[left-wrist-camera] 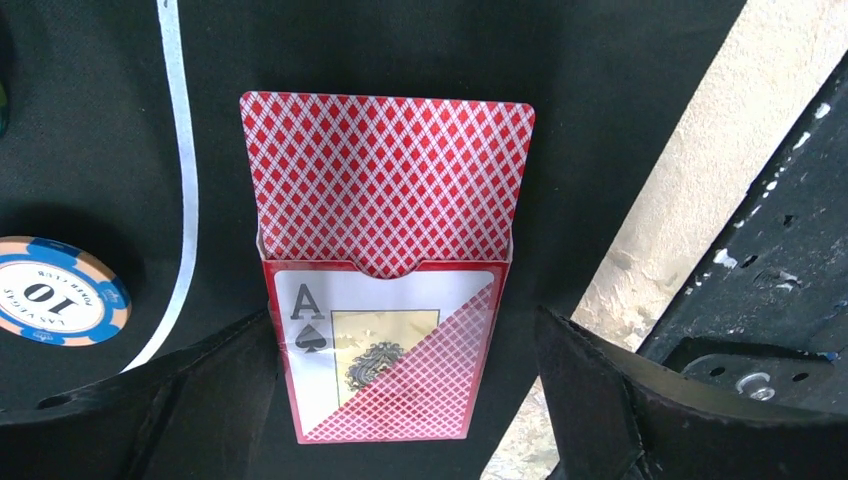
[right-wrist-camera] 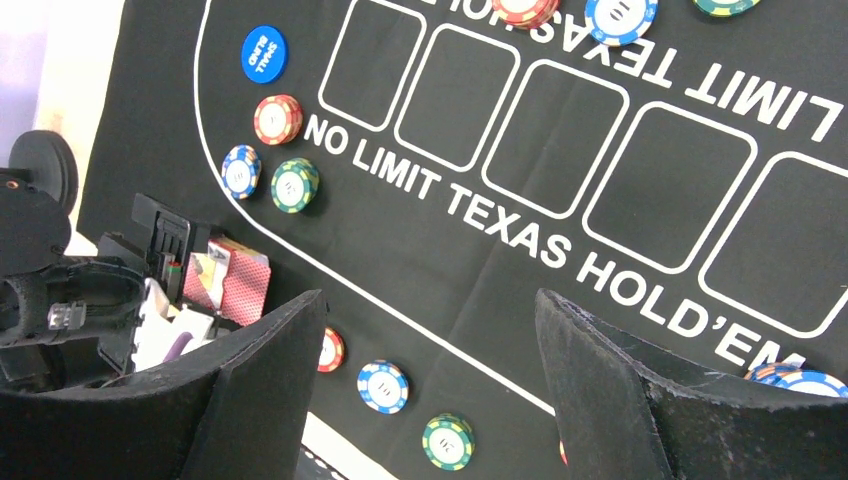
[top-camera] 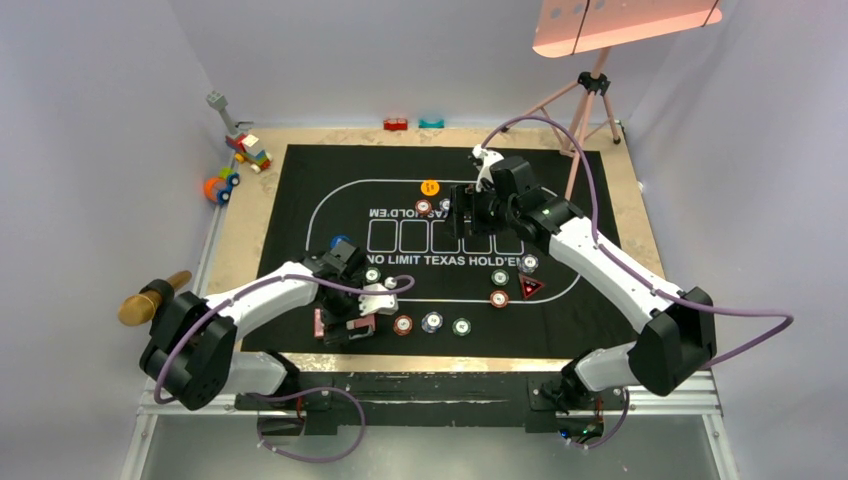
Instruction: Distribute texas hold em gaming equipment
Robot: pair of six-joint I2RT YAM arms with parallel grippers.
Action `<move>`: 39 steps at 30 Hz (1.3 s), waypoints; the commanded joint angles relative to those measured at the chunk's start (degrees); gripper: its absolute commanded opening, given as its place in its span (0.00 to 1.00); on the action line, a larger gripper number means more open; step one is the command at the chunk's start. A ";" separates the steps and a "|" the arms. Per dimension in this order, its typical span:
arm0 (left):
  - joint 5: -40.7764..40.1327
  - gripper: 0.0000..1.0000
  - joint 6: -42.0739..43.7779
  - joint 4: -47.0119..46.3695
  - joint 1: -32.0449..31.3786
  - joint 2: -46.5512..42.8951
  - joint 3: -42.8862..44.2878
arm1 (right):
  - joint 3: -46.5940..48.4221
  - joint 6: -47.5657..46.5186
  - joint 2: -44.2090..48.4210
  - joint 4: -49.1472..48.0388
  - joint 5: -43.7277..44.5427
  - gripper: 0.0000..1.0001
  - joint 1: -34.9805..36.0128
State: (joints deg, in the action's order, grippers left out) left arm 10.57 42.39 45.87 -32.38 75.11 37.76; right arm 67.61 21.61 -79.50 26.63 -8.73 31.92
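The tan wooden counter carries a black felt mat with white lettering, and the poker gear is spread over that mat.

My left arm lies low over the mat's near-left part. My right arm reaches out to the far middle, over the row of printed card outlines.

The red-edged cardboard card box with an ace of spades on its face lies flat on the mat at the near-left, just inside the mat's near edge. It sits directly under my left pincer, between the two fingers. Its long axis runs in line with those fingers, so they flank its long sides. The open end points away from my wrist, and a stack of red-backed playing cards juts out of it.

My left pincer stands wide. One finger is close beside the box and the other shows a clear gap, so nothing is gripped yet. I judge a straight close would catch the box across its width.

My right pincer is also wide and holds nothing. It is well apart from the box, so the left arm is plainly the nearer one.

A blue-and-orange poker chip lies just beside the box. The round blue disc marked small blind sits farther off, at the mat's left.
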 commanded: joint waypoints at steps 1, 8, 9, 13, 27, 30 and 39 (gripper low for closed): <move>-3.51 0.99 -2.46 -1.79 -0.99 1.68 0.98 | 1.06 0.19 2.78 0.41 -0.65 0.80 -0.08; -2.77 0.83 -2.86 -1.76 -1.61 0.01 0.52 | 0.72 0.37 3.60 0.87 -0.76 0.80 -0.10; -2.48 0.80 -2.72 -1.68 -1.61 -0.74 0.17 | 0.68 0.37 3.65 0.86 -0.80 0.80 -0.08; -1.16 0.67 -1.70 -1.06 -1.62 -3.97 -0.98 | 0.68 0.48 3.92 0.79 -0.85 0.79 -0.15; 1.75 0.35 -1.43 5.97 -1.55 -10.41 6.19 | -1.77 4.43 4.70 -3.27 -8.05 0.78 -0.15; 2.41 0.19 -2.45 9.38 -1.49 -10.58 11.47 | -4.49 7.49 4.71 -7.77 -13.83 0.78 -0.19; 3.51 0.00 -6.65 13.91 -1.45 -8.58 25.59 | -13.53 19.48 4.70 -29.24 -28.77 0.78 0.08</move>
State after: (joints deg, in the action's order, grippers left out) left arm 12.12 38.44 57.47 -33.82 66.15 57.63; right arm 56.01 34.61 -76.34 11.31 -28.45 31.86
